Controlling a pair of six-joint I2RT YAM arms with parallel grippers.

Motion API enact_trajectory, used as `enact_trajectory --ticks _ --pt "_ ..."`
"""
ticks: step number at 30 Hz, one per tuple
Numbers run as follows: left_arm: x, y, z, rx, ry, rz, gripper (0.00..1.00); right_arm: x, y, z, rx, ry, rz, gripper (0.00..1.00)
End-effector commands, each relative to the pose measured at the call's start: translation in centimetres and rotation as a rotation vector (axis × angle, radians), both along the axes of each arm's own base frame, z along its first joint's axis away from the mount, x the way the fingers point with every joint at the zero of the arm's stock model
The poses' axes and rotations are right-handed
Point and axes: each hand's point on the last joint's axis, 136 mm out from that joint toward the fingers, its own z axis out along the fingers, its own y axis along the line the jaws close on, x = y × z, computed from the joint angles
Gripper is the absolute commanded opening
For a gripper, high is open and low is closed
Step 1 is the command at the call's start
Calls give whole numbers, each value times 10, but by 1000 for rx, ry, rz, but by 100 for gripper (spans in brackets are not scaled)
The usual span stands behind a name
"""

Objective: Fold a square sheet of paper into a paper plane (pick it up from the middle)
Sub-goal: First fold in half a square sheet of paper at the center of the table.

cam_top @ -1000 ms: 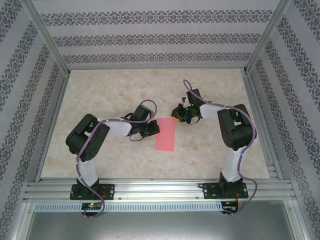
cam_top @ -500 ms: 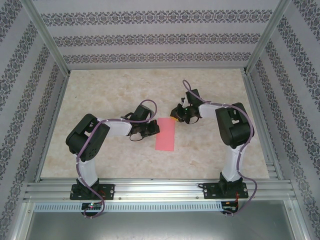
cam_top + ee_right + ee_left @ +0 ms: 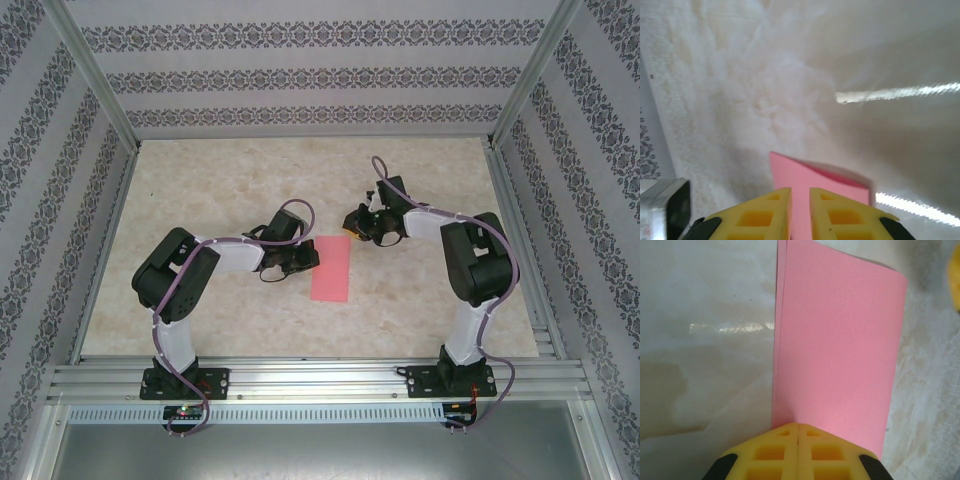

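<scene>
Seemingly mid-crease: the paper [image 3: 331, 268] lies folded in half between the arms. The left gripper [image 3: 797, 440], shut and empty, touches its edge. The right gripper [image 3: 800, 200], barely parted and empty, hovers at a corner. Next probably calls for lifting that corner.

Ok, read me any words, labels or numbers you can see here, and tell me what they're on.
None can be read. The pink paper is blank, the wall pattern is ornament, not lettering, and any marks on the arm bases are too small to tell.
</scene>
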Motion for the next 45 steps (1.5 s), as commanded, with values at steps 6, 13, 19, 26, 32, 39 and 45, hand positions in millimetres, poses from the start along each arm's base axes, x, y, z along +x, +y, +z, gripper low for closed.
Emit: enact_trajectory --ticks 6,13,19,26,32,39,45 --pt "-24 9 -32 96 98 -32 0 -23 4 -40 -37 74 3 18" --pt "-25 11 -33 94 100 -32 0 -29 -3 -45 -74 90 4 18" --pt "-25 10 -32 92 100 -31 0 -41 5 -1 -11 17 54 19" --pt "-24 9 -30 90 95 -33 0 -78 7 -16 -62 36 70 19" --pt "-25 10 -31 91 100 -36 0 -100 4 -44 -51 92 65 20" --pt "-26 10 -29 88 98 -32 0 -111 -3 -13 -53 30 62 21" --pt "-24 8 -26 80 92 -35 0 -143 15 -11 -14 42 130 22"
